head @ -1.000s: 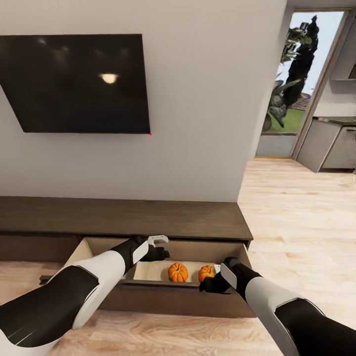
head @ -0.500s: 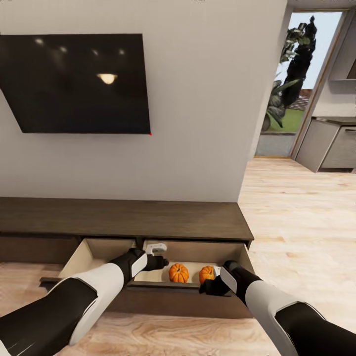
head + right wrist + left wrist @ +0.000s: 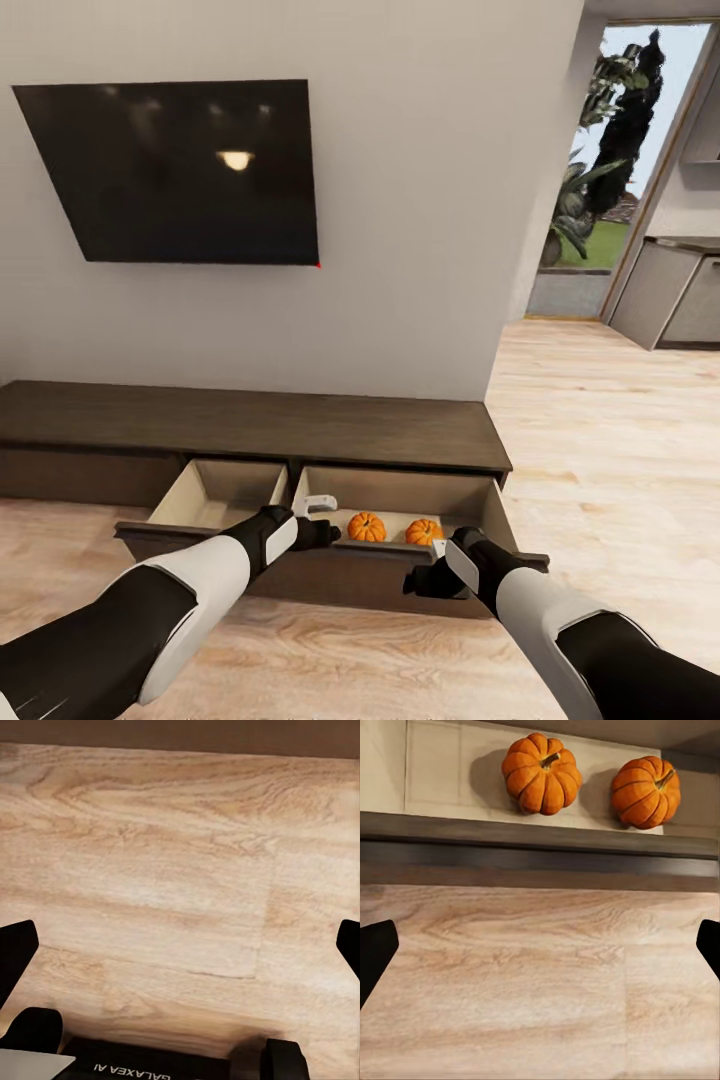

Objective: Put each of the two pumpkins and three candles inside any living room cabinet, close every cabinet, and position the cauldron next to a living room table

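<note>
Two orange pumpkins [image 3: 366, 527] [image 3: 424, 531] lie side by side in the right pulled-out drawer of the long dark-brown cabinet [image 3: 250, 425]. The left wrist view looks over the drawer's front edge [image 3: 540, 847] at both pumpkins [image 3: 541, 772] [image 3: 646, 791]. My left gripper [image 3: 326, 531] hovers just in front of that drawer, open and holding nothing [image 3: 540, 952]. My right gripper [image 3: 422, 579] hangs lower, over the wood floor before the drawer front, open and holding nothing [image 3: 180, 952]. A second drawer [image 3: 215, 495] to the left is also pulled out, its pale inside bare where visible. Candles, cauldron and coffee table are out of view.
A dark TV [image 3: 190, 170] hangs on the white wall above the cabinet. To the right a doorway [image 3: 600, 180] opens onto greenery, with grey kitchen units [image 3: 680, 290] beside it. Pale wood floor [image 3: 600, 450] stretches right of the cabinet.
The camera has backed away and shifted, so more of the left drawer shows. Both grippers have drawn back from inside the right drawer to in front of it. The pumpkins stay put.
</note>
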Tool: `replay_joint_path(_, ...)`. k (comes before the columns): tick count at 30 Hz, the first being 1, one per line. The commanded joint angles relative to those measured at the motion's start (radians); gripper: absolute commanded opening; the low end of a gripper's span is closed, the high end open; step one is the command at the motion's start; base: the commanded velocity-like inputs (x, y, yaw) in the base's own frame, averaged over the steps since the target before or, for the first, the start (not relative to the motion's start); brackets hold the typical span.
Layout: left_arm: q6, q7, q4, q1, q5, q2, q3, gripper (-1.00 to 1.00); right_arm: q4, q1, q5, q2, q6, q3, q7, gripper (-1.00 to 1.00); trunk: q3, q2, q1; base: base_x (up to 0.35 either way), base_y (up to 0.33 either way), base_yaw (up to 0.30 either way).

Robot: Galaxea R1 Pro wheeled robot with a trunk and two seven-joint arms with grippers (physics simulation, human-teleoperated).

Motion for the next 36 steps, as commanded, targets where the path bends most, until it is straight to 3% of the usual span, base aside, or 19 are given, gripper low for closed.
replay_joint_path(1,0.003,-0.002,0.000,0.000,0.008,0.001,-0.008,1.00,-0.001,-0.001,-0.005,0.000,0.004,0.008,0.001,1.00,-0.001,0.000,0.000,-0.015,-0.011,0.009)
replay_joint_path(10,-0.085,-0.009,-0.001,0.015,0.007,0.000,-0.009,1.00,-0.001,-0.001,-0.007,0.000,-0.001,0.008,0.002,1.00,-0.001,0.000,0.000,-0.002,-0.001,0.001)
replay_joint_path(11,-0.101,-0.012,-0.003,0.020,0.006,0.000,-0.010,1.00,-0.001,-0.001,-0.009,0.000,-0.042,0.007,0.004,1.00,-0.001,0.000,0.000,0.000,0.000,0.000)
replay_joint_path(17,-0.114,-0.010,-0.003,0.021,0.003,0.001,-0.010,1.00,-0.001,-0.001,-0.009,0.000,-0.153,0.007,0.003,1.00,-0.020,-0.042,0.023,0.000,0.000,0.000)
replay_joint_path(18,-0.141,-0.006,-0.001,0.021,0.003,0.002,-0.010,1.00,-0.001,-0.001,-0.008,0.000,-0.171,0.007,0.002,1.00,-0.023,-0.049,0.027,0.000,0.000,0.000)
replay_joint_path(30,-0.177,-0.002,0.013,0.021,0.004,0.005,-0.010,1.00,-0.001,0.000,-0.003,-0.002,-0.183,0.008,0.005,1.00,-0.060,-0.133,0.073,0.000,0.000,0.000)
replay_joint_path(36,-0.177,-0.003,0.015,0.021,0.004,0.008,-0.010,1.00,-0.001,0.037,-0.003,-0.003,-0.185,0.008,0.005,1.00,-0.079,-0.175,0.096,0.000,0.000,0.000)
